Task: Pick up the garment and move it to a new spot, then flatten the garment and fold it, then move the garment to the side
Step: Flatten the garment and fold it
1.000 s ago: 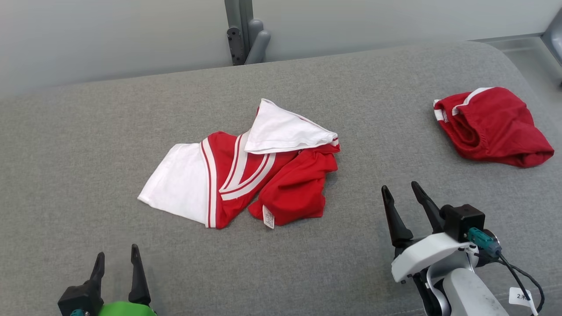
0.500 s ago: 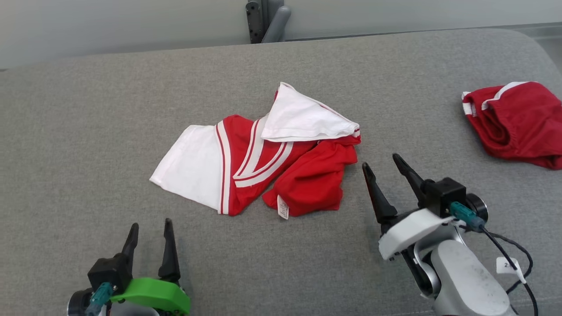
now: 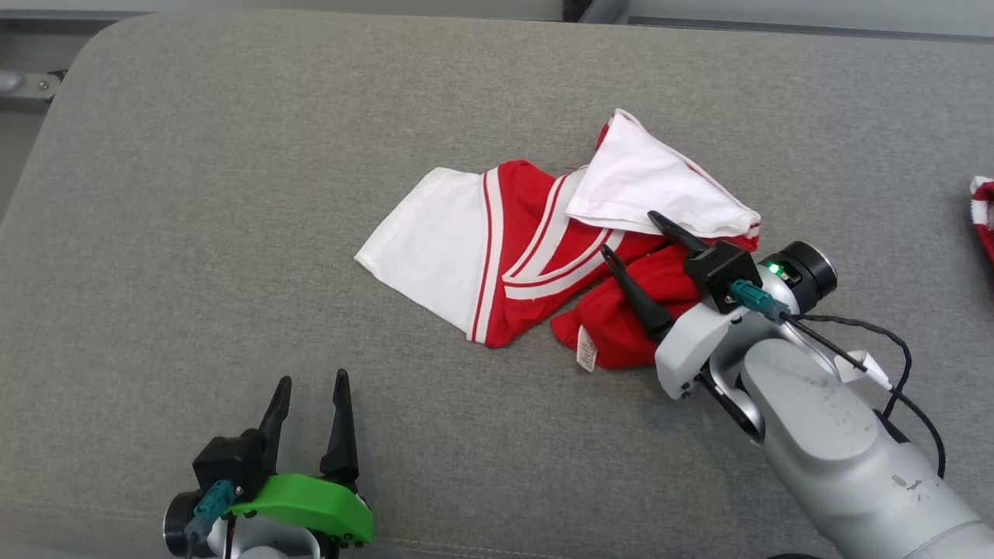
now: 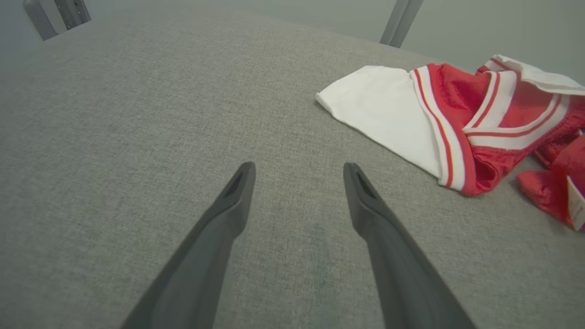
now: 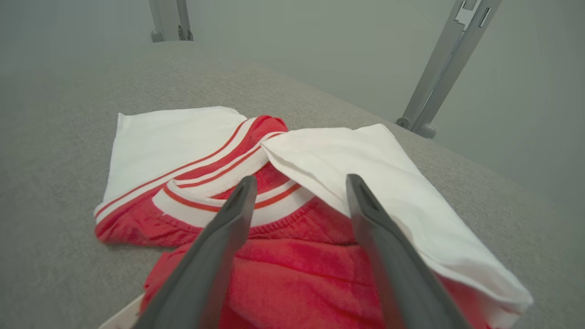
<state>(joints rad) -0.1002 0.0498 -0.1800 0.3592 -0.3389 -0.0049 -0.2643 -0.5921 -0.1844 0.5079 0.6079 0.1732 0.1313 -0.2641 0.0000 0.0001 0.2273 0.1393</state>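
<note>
Forward goes the right gripper (image 3: 628, 233) in the head view, from beside the crumpled red-and-white cloth garment (image 3: 520, 233) to over its red folds, mid grey upholstered surface (image 3: 233, 194). Its jaws are spread, with nothing lifted. The left gripper (image 3: 313, 377) idles, also parted.

Left wrist view: spread fingers (image 4: 219, 237) over bare upholstery, garment (image 4: 457, 105) off right.

Right wrist view: fingers (image 5: 393, 256) straddle the red cloth (image 5: 297, 265), contact unclear.

Pickup, flattening, folding and setting aside all remain.

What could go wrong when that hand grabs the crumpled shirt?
The shirt lies bunched in layers, so the open right hand, poised over the red part, may pinch only one layer and tangle it further. The left hand is off the shirt, so a one-sided lift could leave it twisted.
</note>
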